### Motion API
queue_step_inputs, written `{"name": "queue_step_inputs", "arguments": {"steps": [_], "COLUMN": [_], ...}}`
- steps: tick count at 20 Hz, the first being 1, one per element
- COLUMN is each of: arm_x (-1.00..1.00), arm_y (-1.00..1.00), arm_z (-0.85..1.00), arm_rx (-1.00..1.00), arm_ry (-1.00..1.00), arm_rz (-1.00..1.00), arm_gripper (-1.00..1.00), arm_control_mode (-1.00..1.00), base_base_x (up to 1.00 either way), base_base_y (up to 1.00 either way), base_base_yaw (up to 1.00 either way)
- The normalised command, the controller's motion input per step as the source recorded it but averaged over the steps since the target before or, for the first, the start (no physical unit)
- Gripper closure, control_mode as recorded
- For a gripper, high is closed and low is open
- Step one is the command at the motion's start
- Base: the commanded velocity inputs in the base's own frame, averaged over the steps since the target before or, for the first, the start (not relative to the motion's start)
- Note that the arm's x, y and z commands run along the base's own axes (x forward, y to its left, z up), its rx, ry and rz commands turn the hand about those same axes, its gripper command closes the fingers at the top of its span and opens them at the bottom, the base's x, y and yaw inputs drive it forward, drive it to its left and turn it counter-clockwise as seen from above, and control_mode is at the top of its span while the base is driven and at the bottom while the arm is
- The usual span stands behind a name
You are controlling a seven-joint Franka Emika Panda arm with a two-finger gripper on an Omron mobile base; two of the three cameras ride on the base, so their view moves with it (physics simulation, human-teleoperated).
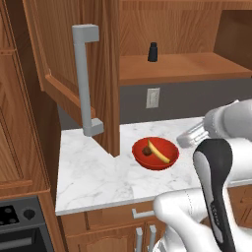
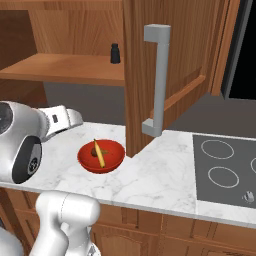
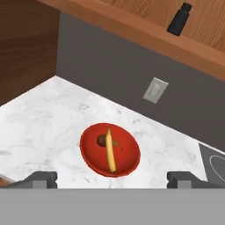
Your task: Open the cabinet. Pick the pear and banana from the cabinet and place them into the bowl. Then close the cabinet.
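The cabinet [image 1: 64,49] stands open, with its door and long grey handle [image 1: 83,78] swung out over the counter; in the right base view the other door [image 2: 175,60] is open too. The red bowl [image 1: 167,146] sits on the marble counter with the yellow banana [image 1: 158,152] and the dark pear [image 1: 147,152] inside it. In the hand view, the banana [image 3: 110,151] lies across the bowl [image 3: 90,154] on top of the pear [image 3: 102,139]. My gripper [image 3: 112,180] hangs above and near the bowl, open, with nothing between its fingers. It also shows as gripper [image 1: 183,140] and gripper [image 2: 75,119].
A small black bottle [image 1: 153,51] stands on the cabinet shelf [image 1: 182,66]. A wall outlet [image 1: 153,97] is behind the bowl. A cooktop [image 2: 225,170] lies at the counter's right end. The open doors jut out on both sides of the bowl.
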Motion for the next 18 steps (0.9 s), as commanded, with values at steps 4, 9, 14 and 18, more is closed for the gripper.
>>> {"name": "queue_step_inputs", "arguments": {"steps": [4,9,14,18], "arm_x": [-0.81,-0.60,-0.43,-0.32], "arm_y": [0.42,0.56,0.58,0.44], "arm_z": [0.35,0.24,0.15,0.16], "arm_rx": [0.05,0.07,0.13,0.16], "arm_ry": [-0.11,-0.13,-0.10,-0.05], "arm_rz": [0.00,0.00,0.00,-0.01], "arm_gripper": [-1.00,-1.00,-1.00,-1.00], "arm_control_mode": [-1.00,-1.00,-1.00,-1.00], "base_base_x": [0.00,0.00,0.00,0.00], "base_base_y": [0.00,0.00,0.00,0.00], "base_base_yaw": [0.00,0.00,0.00,0.00]}}
